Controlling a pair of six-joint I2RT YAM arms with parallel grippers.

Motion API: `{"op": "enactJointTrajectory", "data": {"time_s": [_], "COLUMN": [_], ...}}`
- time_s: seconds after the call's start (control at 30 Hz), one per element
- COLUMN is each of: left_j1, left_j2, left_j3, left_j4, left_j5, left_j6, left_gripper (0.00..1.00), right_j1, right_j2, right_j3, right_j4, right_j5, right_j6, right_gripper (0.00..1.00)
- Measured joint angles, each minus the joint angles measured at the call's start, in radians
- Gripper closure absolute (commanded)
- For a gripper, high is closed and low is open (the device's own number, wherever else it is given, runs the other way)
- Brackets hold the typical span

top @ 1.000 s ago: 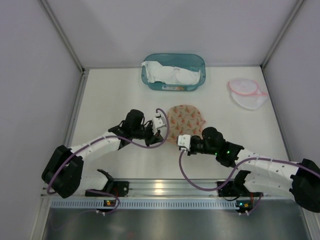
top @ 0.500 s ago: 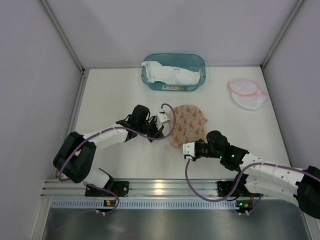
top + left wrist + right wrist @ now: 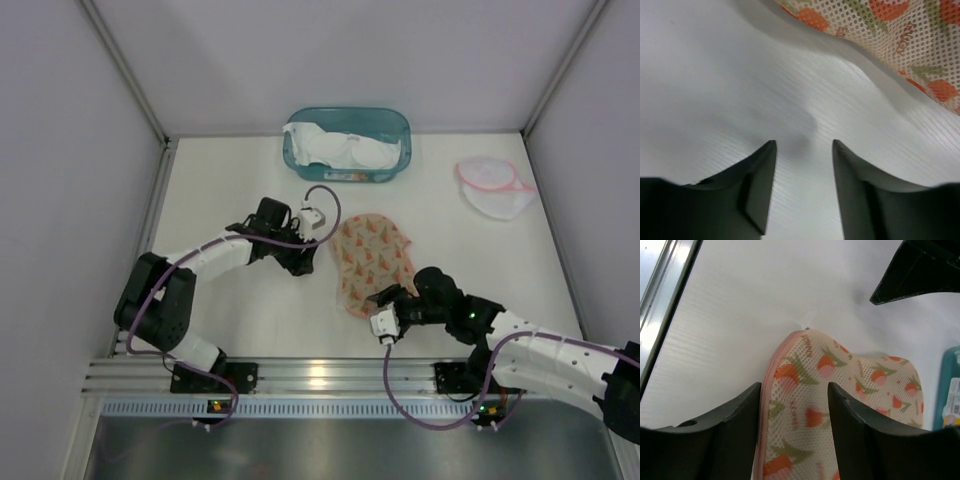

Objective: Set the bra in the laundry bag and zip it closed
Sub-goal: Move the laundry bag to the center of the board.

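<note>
1. You're looking at the laundry bag (image 3: 373,262) lying mid-bench: soft fine mesh, cream with an orange-and-green tulip print, rounded in outline, with a pink zip band (image 3: 771,371) running along its edge
2. The bra (image 3: 335,147) isn't in it. It sits white, padded and crumpled in the teal basket (image 3: 402,128) at the far edge of the bench, well apart from both sets of fingers
3. That basket is a glossy plastic tub with rounded corners, and there's a label on its near wall
4. Off to the far right lies a white mesh pouch (image 3: 494,190) with pink trim, on its own
5. The bench (image 3: 260,320) is white and faintly ribbed up close
6. Your left fingers (image 3: 757,185) are dark, smooth and tapered. They stand a narrow gap apart, with only bare bench between them
7. The bag's printed edge lies just ahead of the left fingers, up and to the right, not touching them
8. Your right fingers (image 3: 725,435) are open around the bag's near, pink-edged end. Mesh fills the space between them, and the bag's tip pokes past the fingertips onto the bench
9. In the right wrist view, the left arm's dark tip (image 3: 920,270) shows at top right, beyond the bag's end
</note>
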Motion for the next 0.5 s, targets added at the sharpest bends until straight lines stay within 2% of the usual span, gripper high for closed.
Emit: {"op": "enactJointTrajectory", "data": {"time_s": [0.03, 0.07, 0.1, 0.17, 0.27, 0.4, 0.5], "left_j1": [0.008, 0.018, 0.035, 0.062, 0.097, 0.119, 0.133], "left_j2": [-0.022, -0.041, -0.069, -0.125, -0.224, -0.332, -0.364], "left_j3": [0.003, 0.007, 0.018, 0.039, 0.079, 0.114, 0.119], "left_j4": [-0.018, -0.031, -0.055, -0.081, -0.11, -0.118, -0.123], "left_j5": [0.01, 0.018, 0.029, 0.045, 0.051, 0.062, 0.065], "left_j6": [-0.014, -0.029, -0.045, -0.068, -0.115, -0.186, -0.227], "left_gripper": [0.29, 0.28, 0.22, 0.18, 0.14, 0.13, 0.12], "right_j1": [0.0, 0.0, 0.0, 0.0, 0.0, -0.014, -0.102], "right_j2": [0.005, 0.006, 0.005, -0.004, -0.018, 0.039, 0.139], "right_j3": [0.01, 0.018, 0.028, 0.054, 0.119, 0.263, 0.378], "right_j4": [-0.027, -0.04, -0.051, -0.072, -0.101, -0.133, -0.185], "right_j5": [0.007, 0.016, 0.031, 0.059, 0.129, 0.243, 0.255], "right_j6": [0.002, 0.008, 0.015, 0.048, 0.155, 0.378, 0.548], "right_gripper": [0.32, 0.3, 0.29, 0.22, 0.23, 0.26, 0.24]}}
